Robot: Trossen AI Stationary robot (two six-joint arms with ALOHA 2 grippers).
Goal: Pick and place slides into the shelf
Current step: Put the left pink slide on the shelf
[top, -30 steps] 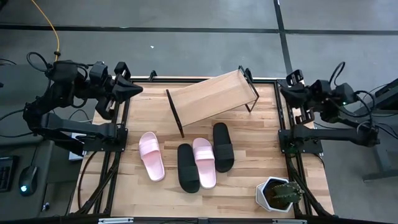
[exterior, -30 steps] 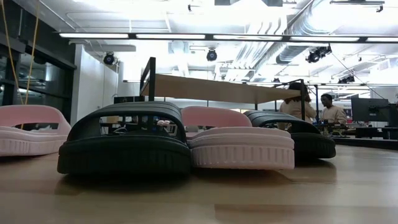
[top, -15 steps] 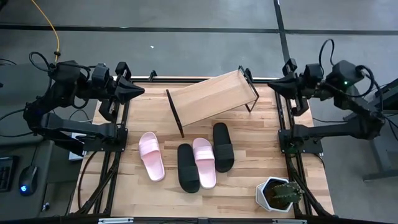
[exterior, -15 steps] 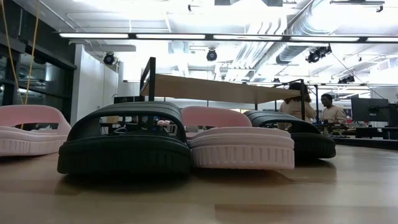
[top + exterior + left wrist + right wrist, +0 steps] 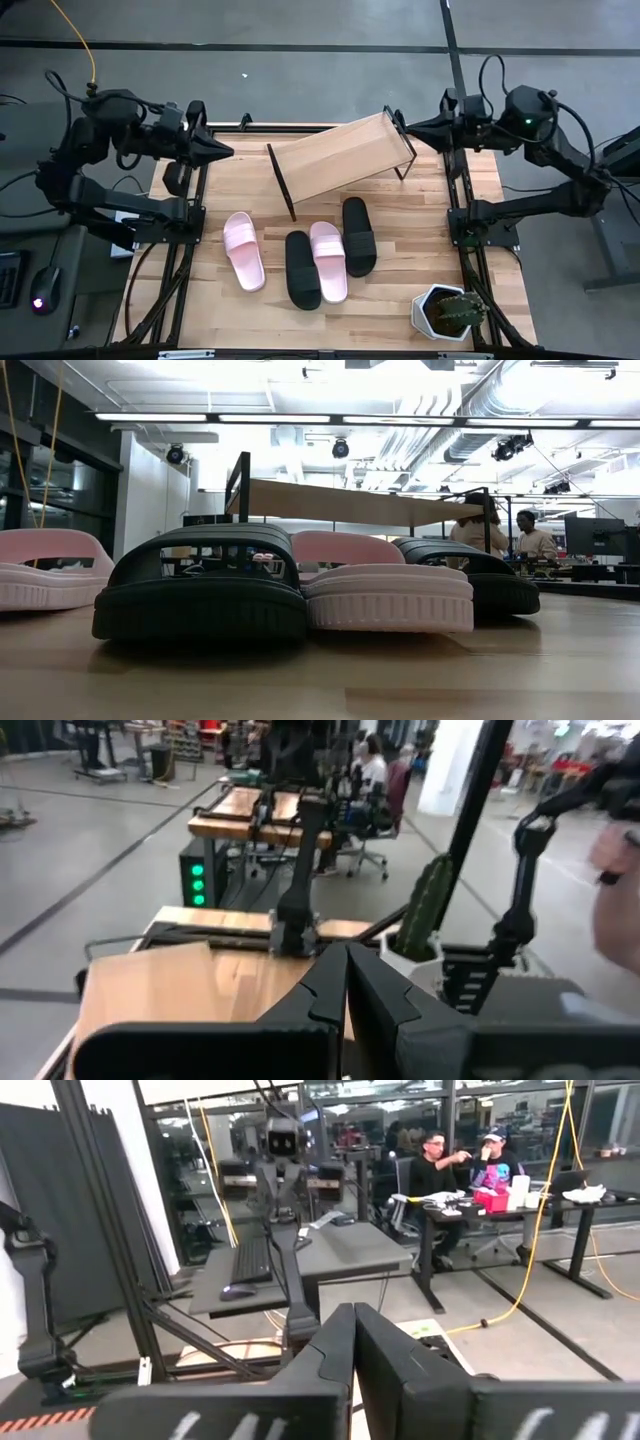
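Four slides lie sole-down on the table in the high view: a pale pink slide (image 5: 243,251) at left, a black slide (image 5: 302,269), a second pink slide (image 5: 329,260) and a second black slide (image 5: 359,236) side by side. The slanted wooden shelf (image 5: 340,155) stands behind them on its black frame. My left gripper (image 5: 228,152) is shut, raised over the table's far left edge, pointing right. My right gripper (image 5: 400,125) is shut, raised near the shelf's far right corner, pointing left. In the low view the slides (image 5: 385,597) fill the front.
A potted cactus (image 5: 449,312) in a white pot sits at the table's near right corner. Black frame rails (image 5: 193,230) run along both table sides. Bare wood lies in front of the slides and left of the pink one. People sit beyond the table in the wrist views.
My right arm has risen from its folded rest and swung toward the table's left, bringing its gripper to the shelf's far right corner. My left arm has dipped slightly, its gripper staying near the far left edge. The slides and shelf have not moved.
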